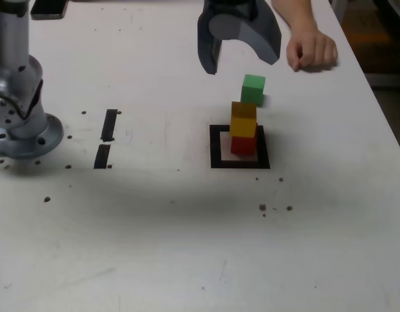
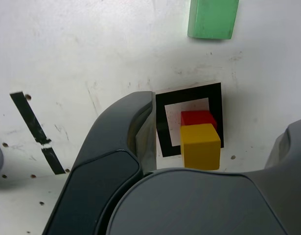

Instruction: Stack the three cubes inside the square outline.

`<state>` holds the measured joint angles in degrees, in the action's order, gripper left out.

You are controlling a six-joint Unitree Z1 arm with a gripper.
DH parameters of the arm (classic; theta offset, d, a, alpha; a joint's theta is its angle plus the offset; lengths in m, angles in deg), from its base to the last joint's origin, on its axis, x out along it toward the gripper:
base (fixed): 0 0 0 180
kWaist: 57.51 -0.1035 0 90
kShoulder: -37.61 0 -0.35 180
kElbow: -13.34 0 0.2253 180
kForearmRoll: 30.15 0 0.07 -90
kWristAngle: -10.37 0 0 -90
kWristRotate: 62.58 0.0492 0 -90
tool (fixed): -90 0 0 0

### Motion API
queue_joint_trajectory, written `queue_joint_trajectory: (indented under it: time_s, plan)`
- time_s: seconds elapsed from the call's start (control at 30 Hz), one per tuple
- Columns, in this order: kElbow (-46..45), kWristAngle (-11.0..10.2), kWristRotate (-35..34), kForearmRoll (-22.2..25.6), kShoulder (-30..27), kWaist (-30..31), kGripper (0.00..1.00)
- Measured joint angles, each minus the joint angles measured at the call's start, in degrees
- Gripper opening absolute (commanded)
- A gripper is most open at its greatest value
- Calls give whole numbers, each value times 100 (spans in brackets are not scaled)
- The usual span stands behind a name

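A yellow cube [image 1: 244, 119] sits on a red cube [image 1: 242, 145] inside the square outline [image 1: 219, 146] of black tape. The yellow one is shifted slightly off the red one's edges. A green cube [image 1: 253, 90] rests on the table just behind the outline, apart from the stack. My gripper [image 1: 242, 64] hangs open above and behind the stack, holding nothing. In the wrist view the yellow cube [image 2: 200, 145] and red cube [image 2: 196, 118] show between the spread fingers [image 2: 140, 132], the outline [image 2: 189, 93] surrounds them, and the green cube [image 2: 212, 18] lies beyond.
A person's hand [image 1: 311, 49] rests on the table at the exterior view's far right, close to the gripper. The arm's base [image 1: 17, 110] stands at the exterior view's left. Two short black tape strips [image 1: 109, 125] [image 1: 102, 156] lie between base and outline.
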<state>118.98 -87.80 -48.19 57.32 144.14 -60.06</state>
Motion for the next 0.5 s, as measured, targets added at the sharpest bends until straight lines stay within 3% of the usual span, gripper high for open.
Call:
queue_joint_trajectory:
  time_s: [0.17, 0.5]
  plan:
    - [118, 449, 998, -137, 227, -630, 96]
    - [146, 750, 1873, -508, 618, -1145, 96]
